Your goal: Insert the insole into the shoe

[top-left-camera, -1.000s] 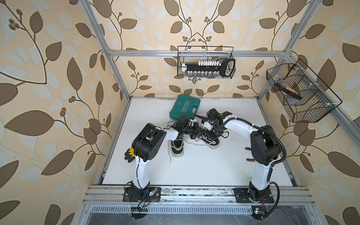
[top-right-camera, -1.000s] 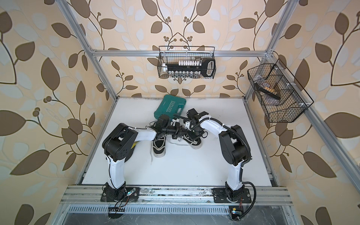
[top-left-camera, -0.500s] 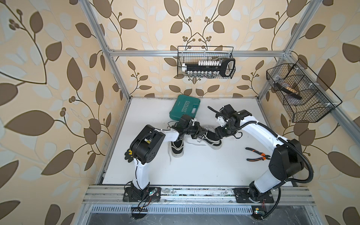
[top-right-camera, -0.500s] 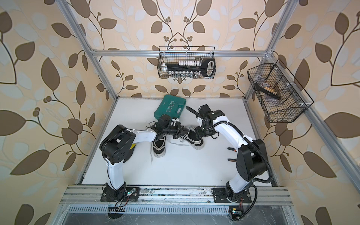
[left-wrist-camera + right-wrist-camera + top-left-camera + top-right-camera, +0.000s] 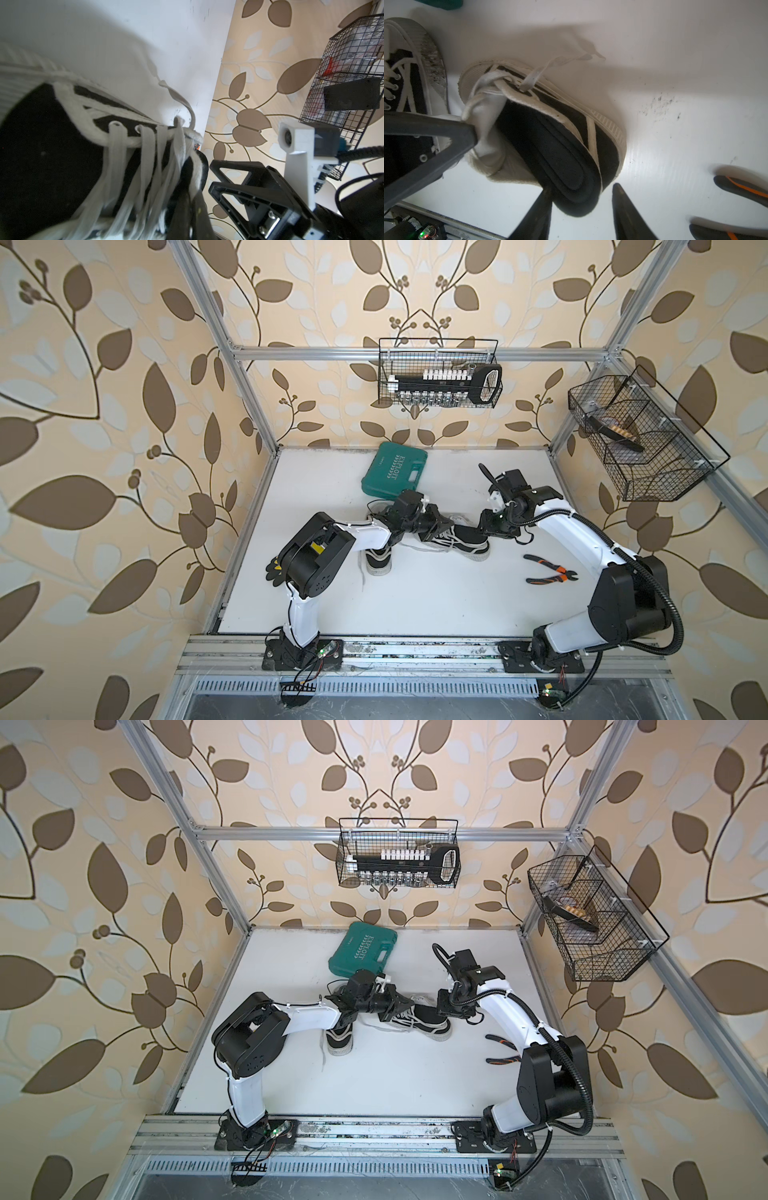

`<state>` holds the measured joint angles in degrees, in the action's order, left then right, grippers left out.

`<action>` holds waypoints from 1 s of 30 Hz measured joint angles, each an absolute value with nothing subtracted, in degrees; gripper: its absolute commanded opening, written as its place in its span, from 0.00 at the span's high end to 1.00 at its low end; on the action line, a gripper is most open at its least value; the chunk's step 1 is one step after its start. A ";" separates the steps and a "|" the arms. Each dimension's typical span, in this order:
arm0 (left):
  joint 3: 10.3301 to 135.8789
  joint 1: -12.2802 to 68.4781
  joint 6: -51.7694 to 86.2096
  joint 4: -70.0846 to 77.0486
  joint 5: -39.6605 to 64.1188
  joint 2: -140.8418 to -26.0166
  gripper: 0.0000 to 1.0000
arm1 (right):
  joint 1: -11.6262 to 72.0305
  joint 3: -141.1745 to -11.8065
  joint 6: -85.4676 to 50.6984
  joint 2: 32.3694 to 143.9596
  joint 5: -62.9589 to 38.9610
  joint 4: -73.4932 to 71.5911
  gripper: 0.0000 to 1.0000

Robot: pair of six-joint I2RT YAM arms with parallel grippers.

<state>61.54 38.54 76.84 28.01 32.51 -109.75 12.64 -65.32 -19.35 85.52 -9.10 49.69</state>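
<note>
A black-and-white shoe (image 5: 461, 542) (image 5: 432, 1022) stands upright in mid-table. In the right wrist view the black insole (image 5: 550, 153) sits in the shoe's (image 5: 604, 145) opening, its heel end sticking out past the collar. My left gripper (image 5: 438, 526) (image 5: 191, 196) is shut on the shoe's tongue and holds it pulled back; one of its fingers (image 5: 446, 135) shows in the right wrist view. My right gripper (image 5: 487, 527) (image 5: 582, 187) is open at the heel. Its jaws straddle the insole's protruding end: one finger touches the edge, the other is apart.
A second shoe (image 5: 378, 562) lies under my left forearm. A green tool case (image 5: 395, 472) is behind the shoes. Orange-handled pliers (image 5: 548, 570) lie to the right, near my right arm. Wire baskets (image 5: 438, 373) hang on the back and right walls.
My right gripper has drawn back from above the shoe to its heel end, and that arm's elbow has swung out right, uncovering the pliers. The left gripper kept its hold.
</note>
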 measured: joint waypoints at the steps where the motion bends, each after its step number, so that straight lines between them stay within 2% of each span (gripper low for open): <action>1: 61.54 38.54 76.84 28.03 32.51 -109.75 1.00 | 12.67 -64.64 -19.84 85.36 -9.37 49.43 0.64; 7: 61.54 38.54 76.84 27.99 32.40 -109.75 1.00 | 12.56 -61.41 -23.42 85.14 -11.53 45.25 0.83; 15: 61.54 38.22 76.90 27.68 31.94 -109.75 1.00 | 12.51 -62.52 -25.10 86.83 -13.78 43.00 0.95; 20: 61.54 38.35 77.32 28.25 31.46 -109.78 1.00 | 13.63 -62.52 -25.71 86.46 -13.76 42.22 0.99; 30: 61.52 39.07 77.76 28.56 30.44 -109.86 1.00 | 20.49 -63.90 -25.41 88.55 -7.40 43.27 1.00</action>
